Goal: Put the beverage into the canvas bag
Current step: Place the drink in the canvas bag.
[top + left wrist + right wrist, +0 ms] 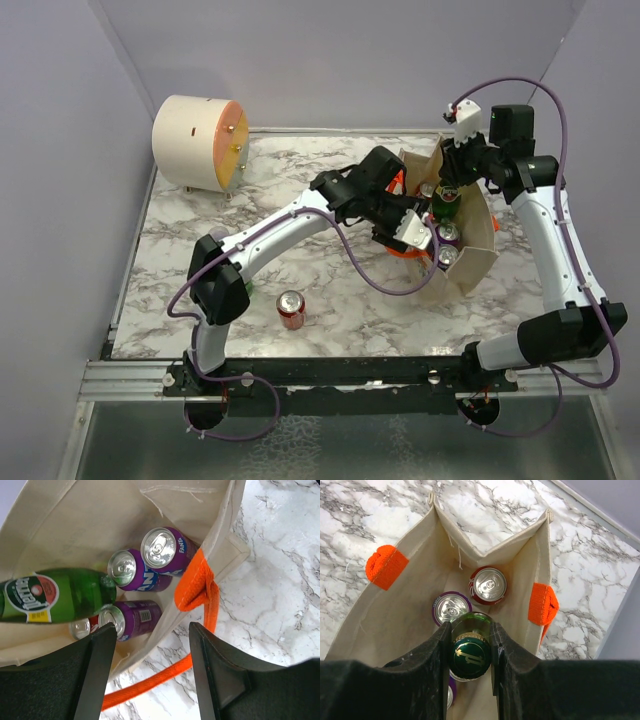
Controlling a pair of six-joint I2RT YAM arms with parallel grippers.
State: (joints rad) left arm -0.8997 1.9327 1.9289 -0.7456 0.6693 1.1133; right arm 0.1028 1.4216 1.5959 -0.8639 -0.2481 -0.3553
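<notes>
**Nearly bagged**

Nearest the arm bases, out on the marble table and unbagged: a red drinks can. Beyond, spread wide and empty at the rim of the gaping beige canvas bag with orange loop handles: the left gripper. Pinched narrowly at the cap by the right gripper, cap up inside the bag's mouth above purple cans: the green glass bottle. Probably left to do: lowering and release

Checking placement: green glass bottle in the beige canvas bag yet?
In: the green glass bottle is inside the beige canvas bag among cans, right gripper shut on its neck.
</notes>
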